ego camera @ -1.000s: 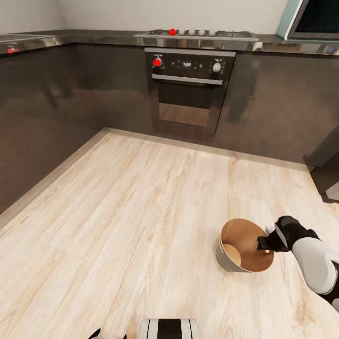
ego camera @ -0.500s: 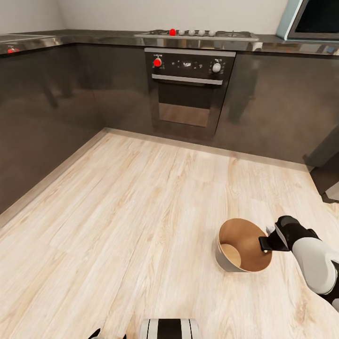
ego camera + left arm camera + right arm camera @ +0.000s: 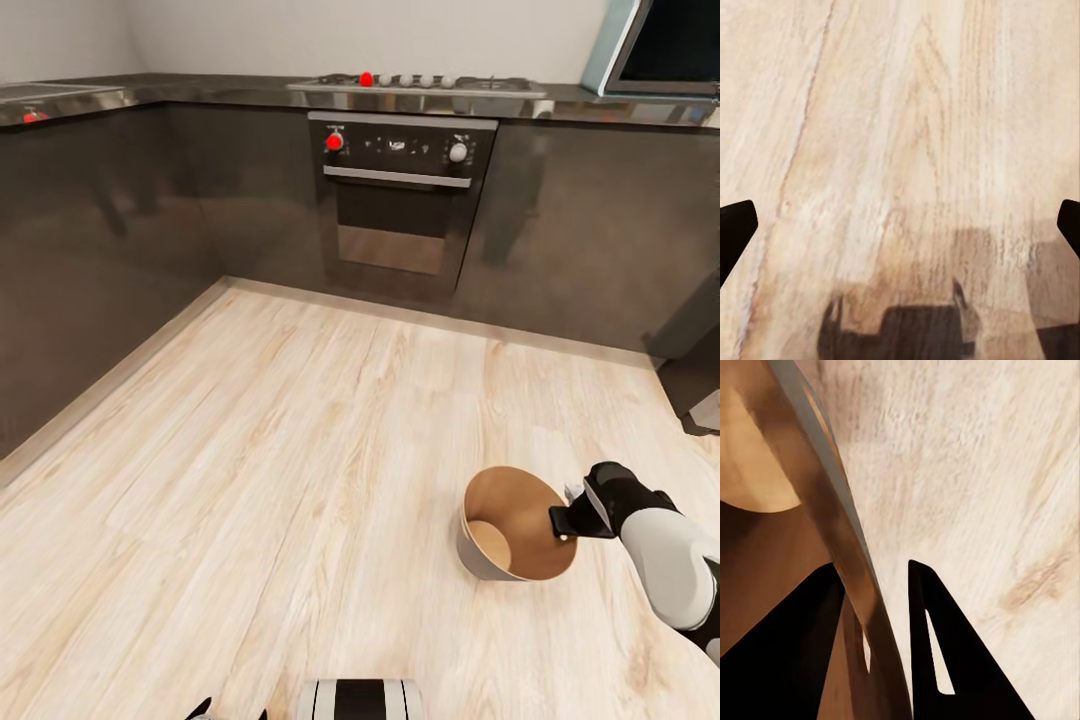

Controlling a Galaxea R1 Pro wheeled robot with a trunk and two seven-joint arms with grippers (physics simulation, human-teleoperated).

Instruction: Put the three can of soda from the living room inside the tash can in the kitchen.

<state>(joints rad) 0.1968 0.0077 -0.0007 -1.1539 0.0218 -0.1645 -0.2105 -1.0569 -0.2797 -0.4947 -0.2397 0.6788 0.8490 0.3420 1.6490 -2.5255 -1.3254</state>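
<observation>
The tash can (image 3: 490,560), pale grey outside and wood-brown inside, stands tilted on the pale kitchen floor at the lower right of the head view. My right gripper (image 3: 562,523) is at its right-hand rim. In the right wrist view the can's wall (image 3: 832,510) runs between the two dark fingers (image 3: 945,645), one inside and one outside, and the right gripper (image 3: 874,568) is shut on it. The bare bottom of the can (image 3: 492,543) shows inside. My left gripper (image 3: 900,225) hangs open over bare floor planks. The can of soda is out of view.
Dark grey cabinets (image 3: 90,250) line the left and back walls, with a built-in oven (image 3: 398,200) and hob straight ahead and a light-blue microwave (image 3: 660,45) at the top right. A dark cabinet corner (image 3: 695,380) juts in at the right. Pale wood floor (image 3: 280,450) spreads between.
The head view has shifted slightly, so the oven and counter sit a little lower in the picture. The right gripper and the tash can stay almost where they were.
</observation>
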